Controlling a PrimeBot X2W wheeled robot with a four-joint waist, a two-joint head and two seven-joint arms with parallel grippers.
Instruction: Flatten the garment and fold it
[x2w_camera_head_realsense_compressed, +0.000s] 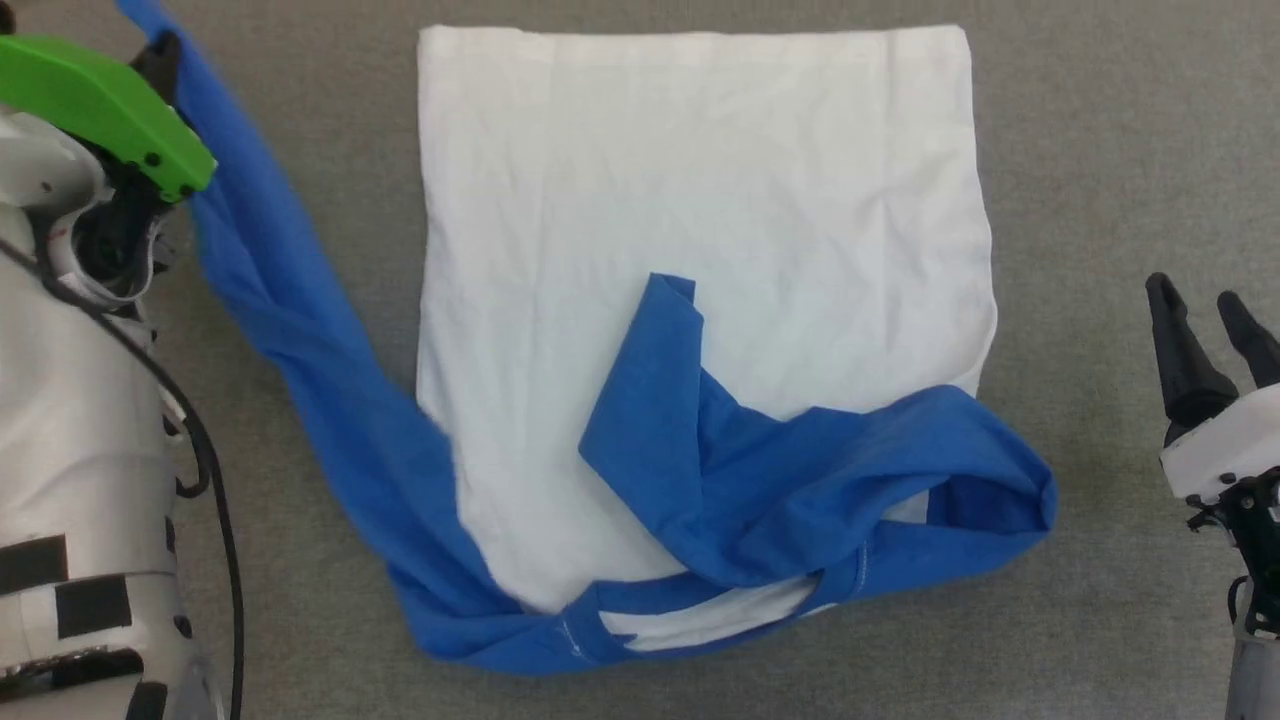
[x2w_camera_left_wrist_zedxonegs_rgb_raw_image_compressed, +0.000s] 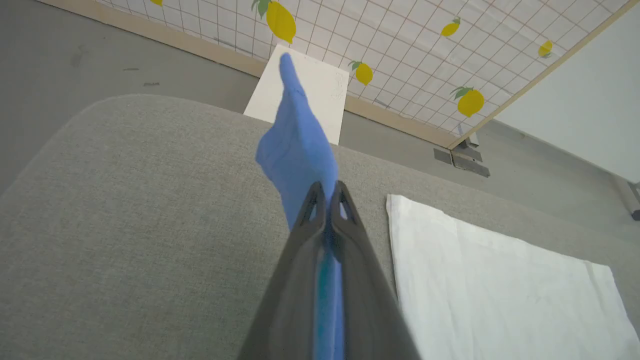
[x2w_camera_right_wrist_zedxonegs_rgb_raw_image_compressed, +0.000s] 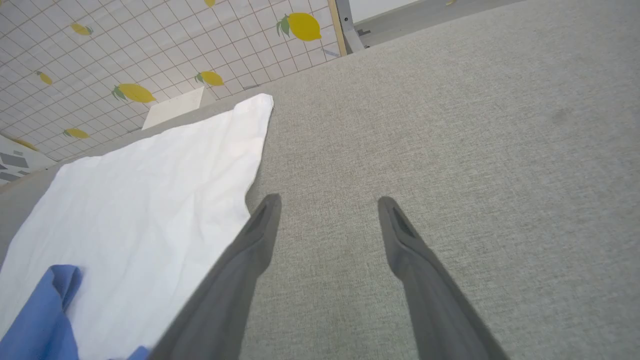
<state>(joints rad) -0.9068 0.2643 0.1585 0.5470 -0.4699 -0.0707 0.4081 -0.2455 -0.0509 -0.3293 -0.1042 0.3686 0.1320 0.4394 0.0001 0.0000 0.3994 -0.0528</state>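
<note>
Left claw (x2w_camera_left_wrist_zedxonegs_rgb_raw_image_compressed: 327, 189) clamped on garment (x2w_camera_head_realsense_compressed: 700, 180) blue sleeve (x2w_camera_head_realsense_compressed: 280, 300), sleeve end cut off in head view. Right claw (x2w_camera_right_wrist_zedxonegs_rgb_raw_image_compressed: 327, 205) spread wide, empty.

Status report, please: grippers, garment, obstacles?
Left gripper shut on garment blue sleeve. Right gripper open, off the cloth. Other sleeve folded across body. Nothing blocking.

White-shelled robot with a green cover (x2w_camera_head_realsense_compressed: 105, 110) on one arm and dark fingers (x2w_camera_right_wrist_zedxonegs_rgb_raw_image_compressed: 252, 245).
The green cover is a wedge-shaped plate with small dark screws near its edge. Just below it sits a black joint (x2w_camera_head_realsense_compressed: 110, 235) ringed in white. Further below, the glossy white left arm (x2w_camera_head_realsense_compressed: 80, 450) carries black square patches (x2w_camera_head_realsense_compressed: 90, 605) and a thin black cable (x2w_camera_head_realsense_compressed: 215, 500). Well across from the cover, the right gripper (x2w_camera_head_realsense_compressed: 1197, 295) has tapered, slotted fingers on a white housing (x2w_camera_head_realsense_compressed: 1220, 440).
</note>
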